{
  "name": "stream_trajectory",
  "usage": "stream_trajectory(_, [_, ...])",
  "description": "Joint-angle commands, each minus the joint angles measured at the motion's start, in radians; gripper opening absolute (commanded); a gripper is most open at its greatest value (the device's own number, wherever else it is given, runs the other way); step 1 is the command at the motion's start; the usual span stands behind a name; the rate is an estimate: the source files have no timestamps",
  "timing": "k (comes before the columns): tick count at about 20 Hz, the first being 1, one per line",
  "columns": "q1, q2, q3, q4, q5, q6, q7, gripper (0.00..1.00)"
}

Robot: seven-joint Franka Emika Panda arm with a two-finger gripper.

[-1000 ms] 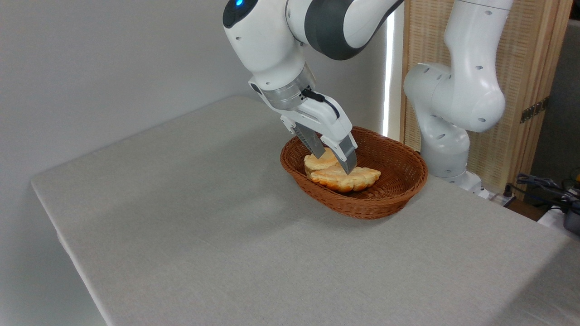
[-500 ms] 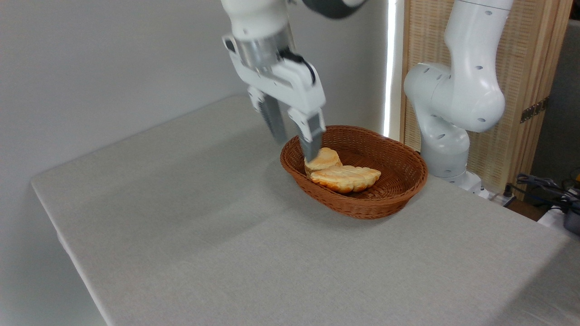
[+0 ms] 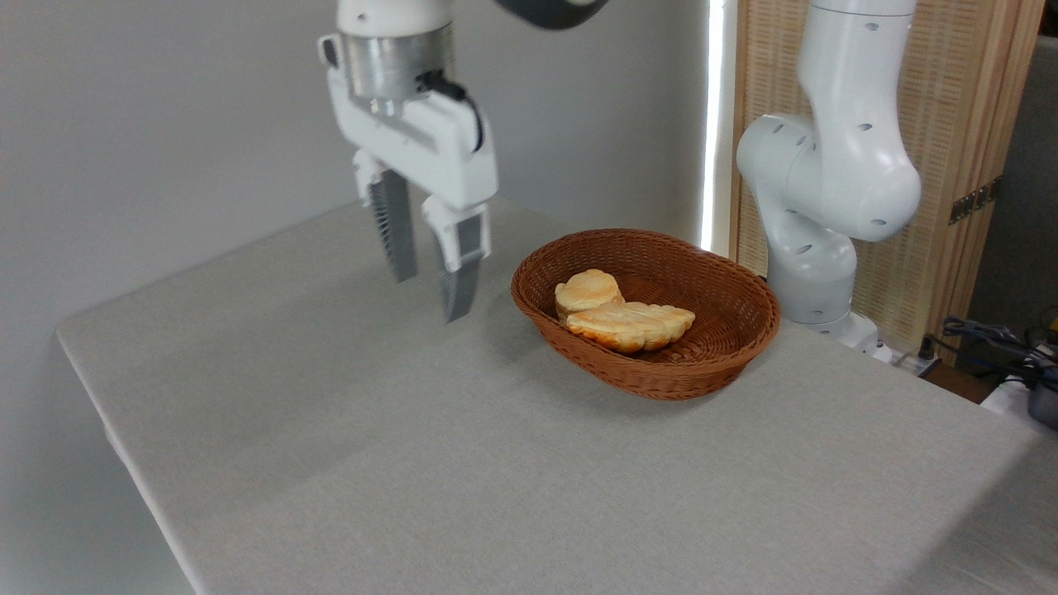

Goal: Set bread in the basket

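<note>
A table [image 3: 463, 463] covered in pale grey cloth fills the lower and middle frame, its near-left edge running diagonally from mid-left to bottom. Directly on it, right of centre toward the back, sits the oval reddish-brown wicker basket [image 3: 707, 364]. The robot's white base [image 3: 843, 326] stands at the far right edge.

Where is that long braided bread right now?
The bread lies inside the basket, right of centre, touching the small round bun.
</note>
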Motion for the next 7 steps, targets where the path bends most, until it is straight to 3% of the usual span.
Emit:
stream_trajectory(1, [-0.005, 0.08, 0.006, 0.076, -0.014, 0.043, -0.008, 1.0])
stream_trajectory(7, [-0.005, 0.092, 0.011, 0.087, -0.037, 0.043, -0.005, 1.0])
